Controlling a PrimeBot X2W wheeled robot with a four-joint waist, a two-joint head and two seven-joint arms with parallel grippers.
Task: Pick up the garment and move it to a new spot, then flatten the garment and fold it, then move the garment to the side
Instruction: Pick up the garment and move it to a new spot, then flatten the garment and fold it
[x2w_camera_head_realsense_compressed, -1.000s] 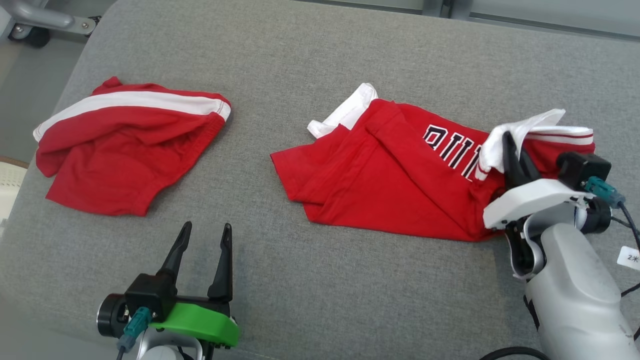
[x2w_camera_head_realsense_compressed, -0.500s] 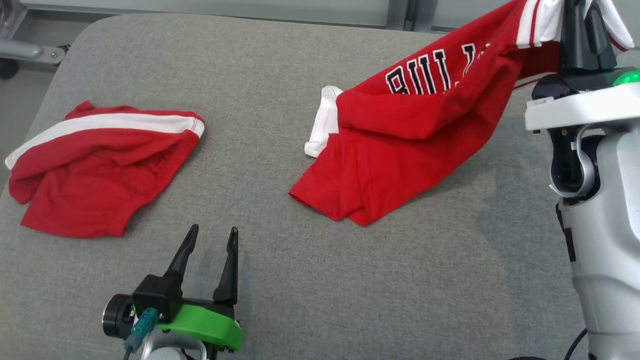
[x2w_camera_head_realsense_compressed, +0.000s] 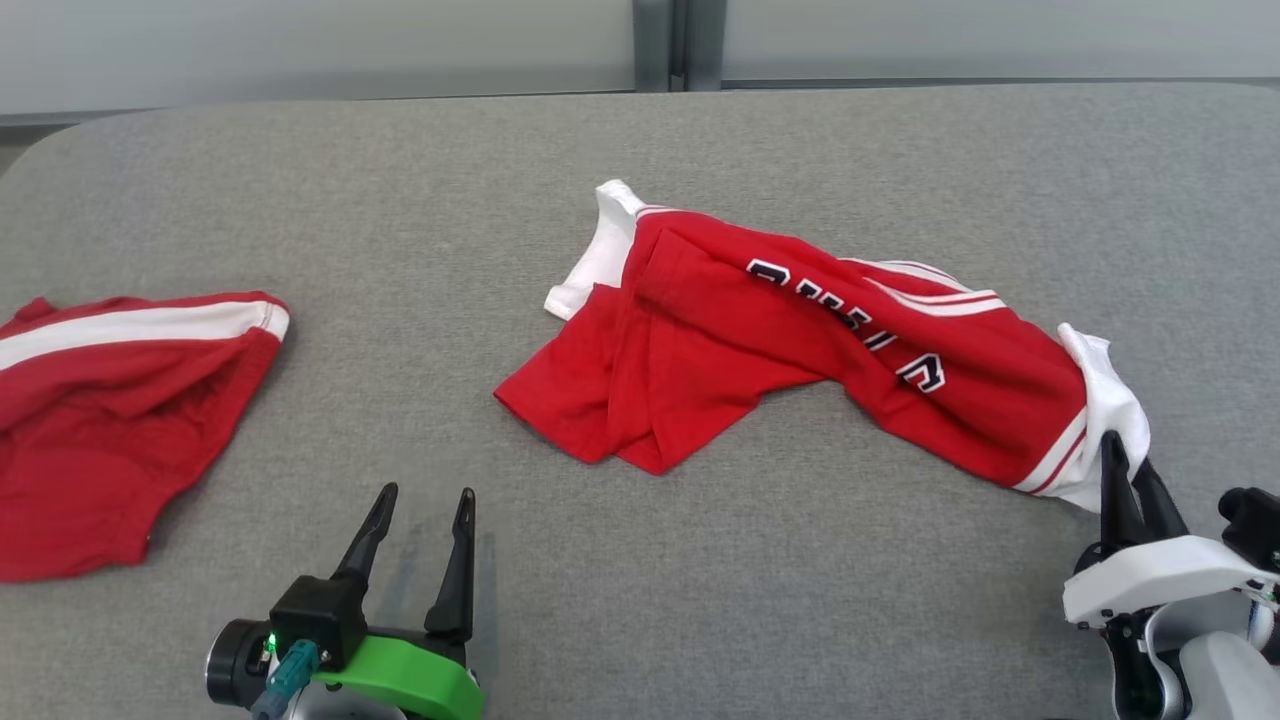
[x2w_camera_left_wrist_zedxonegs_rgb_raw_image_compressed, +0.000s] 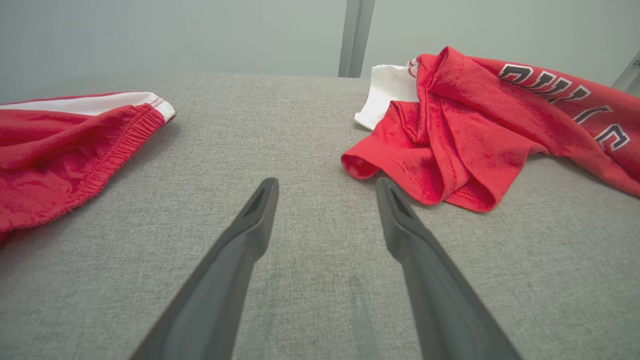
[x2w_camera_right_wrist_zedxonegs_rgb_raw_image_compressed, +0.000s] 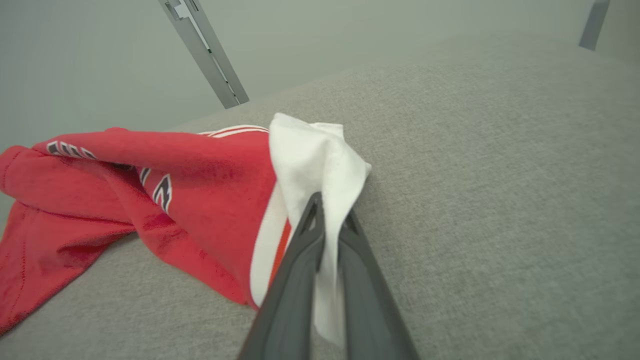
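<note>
The garment (x2w_camera_head_realsense_compressed: 800, 340) is a red top with white trim and dark lettering, lying crumpled and stretched across the middle and right of the grey surface. It also appears in the left wrist view (x2w_camera_left_wrist_zedxonegs_rgb_raw_image_compressed: 475, 125) and the right wrist view (x2w_camera_right_wrist_zedxonegs_rgb_raw_image_compressed: 200, 190). My right gripper (x2w_camera_head_realsense_compressed: 1122, 455) sits low at the garment's right end, shut on its white sleeve edge, with white cloth pinched between the fingers (x2w_camera_right_wrist_zedxonegs_rgb_raw_image_compressed: 332, 207). My left gripper (x2w_camera_head_realsense_compressed: 427, 495) hovers open over bare surface at the lower left, apart from the garment, nothing between its fingers (x2w_camera_left_wrist_zedxonegs_rgb_raw_image_compressed: 326, 182).
A second red piece of clothing with a white stripe (x2w_camera_head_realsense_compressed: 120, 400) lies at the far left, also in the left wrist view (x2w_camera_left_wrist_zedxonegs_rgb_raw_image_compressed: 60, 135). The grey padded table (x2w_camera_head_realsense_compressed: 800, 600) has free room along the front and between the two garments. A wall stands behind the table.
The head camera has shifted. My right gripper raised the garment by its white sleeve, then brought it down; the garment now lies stretched on the surface. The left gripper stayed open.
</note>
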